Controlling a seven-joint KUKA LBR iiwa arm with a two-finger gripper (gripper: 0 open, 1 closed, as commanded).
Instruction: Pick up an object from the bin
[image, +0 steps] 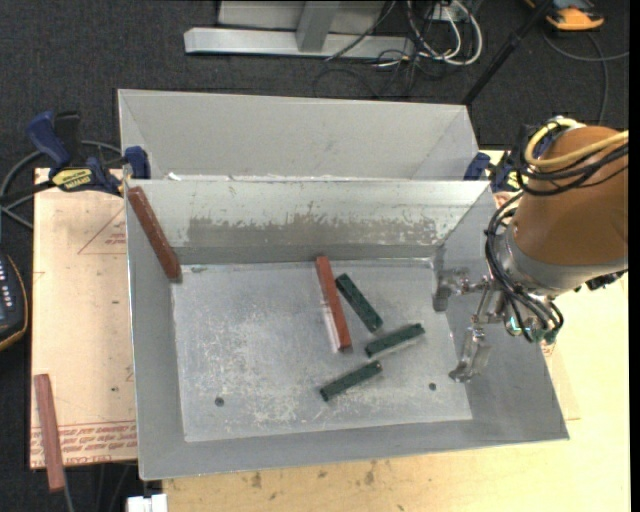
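My gripper (455, 328) hangs at the bin's right side, just over the sloping right wall, open with nothing between its fingers. One fingertip (443, 293) points toward the back and the other (464, 366) toward the front. Closest to it, a short way to its left, lies a dark green bar (394, 340) flat on the floor. A second dark green bar (358, 303) sits slanted further back, beside a long red-brown bar (333, 303). A third dark green bar (350, 381) rests nearer the front.
Another red-brown bar (153, 233) leans along the bin's left wall at the back corner. The arm's orange-brown cover and its cables hang over the right rim. The floor's left half is bare metal.
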